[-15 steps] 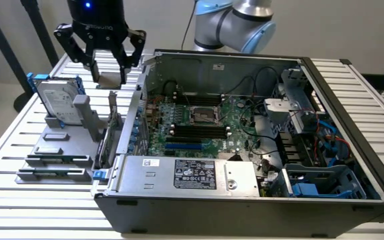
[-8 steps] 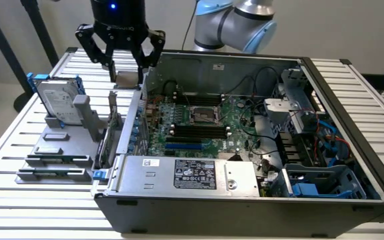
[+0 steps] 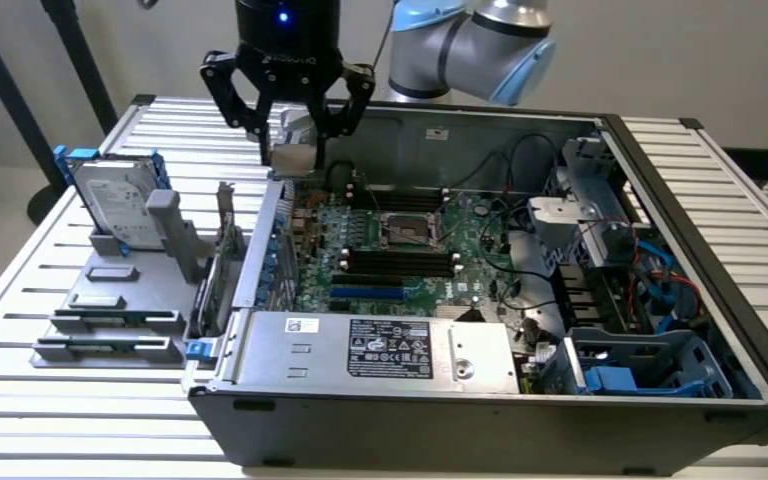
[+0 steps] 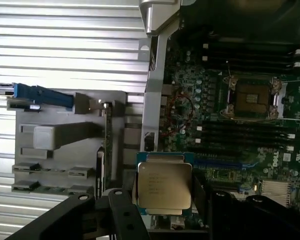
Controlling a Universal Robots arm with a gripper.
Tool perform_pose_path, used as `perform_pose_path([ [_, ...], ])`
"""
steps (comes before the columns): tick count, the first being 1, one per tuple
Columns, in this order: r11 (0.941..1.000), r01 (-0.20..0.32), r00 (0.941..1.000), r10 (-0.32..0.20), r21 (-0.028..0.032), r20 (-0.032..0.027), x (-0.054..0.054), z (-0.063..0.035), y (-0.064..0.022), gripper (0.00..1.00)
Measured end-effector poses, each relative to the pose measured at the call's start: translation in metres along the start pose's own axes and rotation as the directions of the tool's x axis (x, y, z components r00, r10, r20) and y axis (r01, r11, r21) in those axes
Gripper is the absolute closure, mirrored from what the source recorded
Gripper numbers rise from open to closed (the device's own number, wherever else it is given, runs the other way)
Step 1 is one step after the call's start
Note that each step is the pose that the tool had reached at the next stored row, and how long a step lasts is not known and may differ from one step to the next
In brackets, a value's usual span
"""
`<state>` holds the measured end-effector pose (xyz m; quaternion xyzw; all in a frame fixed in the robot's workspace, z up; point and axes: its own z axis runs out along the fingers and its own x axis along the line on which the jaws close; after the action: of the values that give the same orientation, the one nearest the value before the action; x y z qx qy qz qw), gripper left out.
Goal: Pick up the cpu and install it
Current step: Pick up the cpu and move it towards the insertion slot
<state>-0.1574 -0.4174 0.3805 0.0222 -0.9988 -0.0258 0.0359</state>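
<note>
At the left of the exterior view, the ribbed metal worktop [image 3: 37,400] carries a grey moulded fixture [image 3: 157,300] with the hard drive [image 3: 115,205] standing upright in its blue bracket. At upper centre-left, the black pincer [image 3: 293,150] is clenched on the cpu [image 4: 164,186], a flat square chip with a satin silver lid, above the upper-left corner of the open case [image 3: 357,430]. The empty socket [image 3: 407,230] lies at frame centre, well apart. Risk: the thin edge grip may let the chip tilt or slip, and a skewed chip could bend the socket contacts.
</note>
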Motion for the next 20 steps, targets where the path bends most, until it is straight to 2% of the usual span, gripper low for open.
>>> perform_pose_path([
  [8,1.0000,0.000,1.0000,0.000,0.0001,-0.0001,-0.037,0.0086,0.0116,0.45],
  [15,1.0000,0.000,1.0000,0.000,0.0006,-0.0001,-0.070,0.0181,0.0273,0.45],
  [20,1.0000,0.000,1.0000,0.000,0.0013,-0.0001,-0.088,0.0240,0.0423,0.45],
])
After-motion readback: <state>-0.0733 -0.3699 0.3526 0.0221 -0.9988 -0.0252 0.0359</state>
